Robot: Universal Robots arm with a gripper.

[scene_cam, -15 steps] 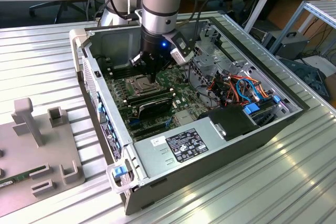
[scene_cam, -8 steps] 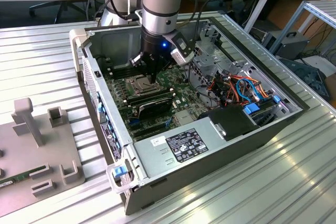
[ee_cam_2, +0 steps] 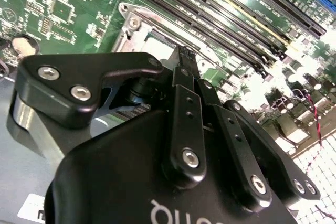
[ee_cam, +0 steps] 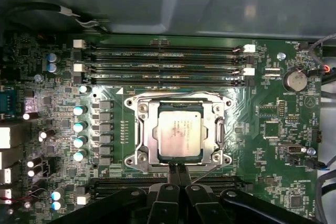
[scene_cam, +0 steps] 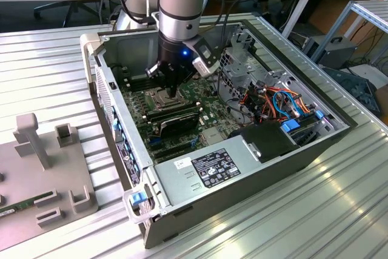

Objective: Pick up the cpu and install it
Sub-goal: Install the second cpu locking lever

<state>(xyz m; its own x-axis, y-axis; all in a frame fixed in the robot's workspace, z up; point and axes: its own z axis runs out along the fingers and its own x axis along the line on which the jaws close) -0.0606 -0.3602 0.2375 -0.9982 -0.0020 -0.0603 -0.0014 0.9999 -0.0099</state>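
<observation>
The cpu [ee_cam: 179, 134] lies flat in the socket [ee_cam: 142, 157], thin, light, fragile; only its edges suit gripping. Fingers [ee_cam: 180, 174] clenched empty beside the socket.

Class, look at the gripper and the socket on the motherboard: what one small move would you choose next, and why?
Probably a short straight lift. In the first wrist view the cpu already lies square inside the socket frame, and the gripper has its fingers together at the frame's edge, holding nothing. Rising should clear the memory sticks nearby.
</observation>
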